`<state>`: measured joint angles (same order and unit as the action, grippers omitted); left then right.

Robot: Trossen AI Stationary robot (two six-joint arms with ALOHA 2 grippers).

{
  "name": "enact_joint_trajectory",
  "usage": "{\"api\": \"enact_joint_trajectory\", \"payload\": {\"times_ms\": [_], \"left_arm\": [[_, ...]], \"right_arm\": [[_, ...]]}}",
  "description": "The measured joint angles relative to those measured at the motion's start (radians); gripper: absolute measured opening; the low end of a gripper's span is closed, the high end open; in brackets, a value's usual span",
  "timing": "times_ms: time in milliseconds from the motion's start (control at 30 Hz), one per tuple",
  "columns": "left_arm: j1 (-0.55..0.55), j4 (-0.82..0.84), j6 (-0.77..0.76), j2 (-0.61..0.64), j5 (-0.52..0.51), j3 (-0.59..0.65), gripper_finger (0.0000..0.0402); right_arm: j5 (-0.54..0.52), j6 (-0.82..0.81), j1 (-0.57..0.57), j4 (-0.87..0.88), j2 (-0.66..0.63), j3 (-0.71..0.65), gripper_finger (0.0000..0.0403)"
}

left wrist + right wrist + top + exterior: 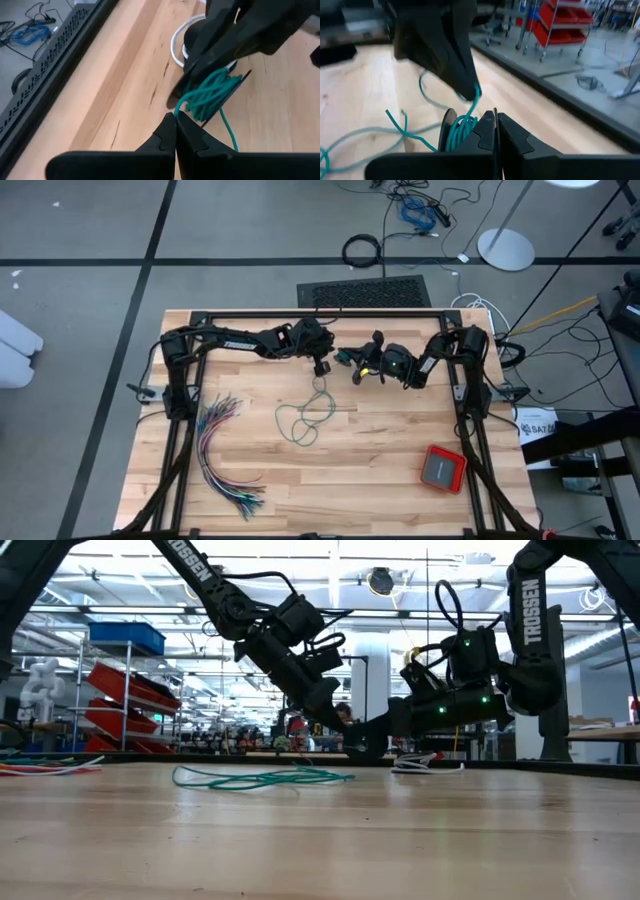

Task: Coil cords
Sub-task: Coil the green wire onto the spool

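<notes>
Your left end effector [176, 131] pinches teal cord [305, 418] strand; right end effector [495, 131] pressed together on small teal coil just ahead. Remaining cord trails loose on bench [380, 460], away from both tips toward its near edge. Left arm nearer slack. White cord [176, 42] lies beyond coil.

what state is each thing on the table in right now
teal cord: partly wound at one end, rest lying loose on the table
left gripper: shut, pinching the teal cord
right gripper: shut, with the teal coil beside its fingers
white cord end: curled on the table behind the right gripper
coloured wires: fanned out, untouched
red box: lying flat, untouched
</notes>
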<state>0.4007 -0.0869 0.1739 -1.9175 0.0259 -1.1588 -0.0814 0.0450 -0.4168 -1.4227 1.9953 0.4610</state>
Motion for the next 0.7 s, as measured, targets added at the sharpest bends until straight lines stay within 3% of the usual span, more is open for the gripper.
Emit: {"api": "enact_joint_trajectory", "payload": {"times_ms": [700], "left_arm": [[-0.003, -0.061, 0.000, -0.121, 0.088, 0.003, 0.0000]], "right_arm": [[-0.003, -0.023, 0.033, 0.113, -0.005, -0.005, 0.0002]]}}
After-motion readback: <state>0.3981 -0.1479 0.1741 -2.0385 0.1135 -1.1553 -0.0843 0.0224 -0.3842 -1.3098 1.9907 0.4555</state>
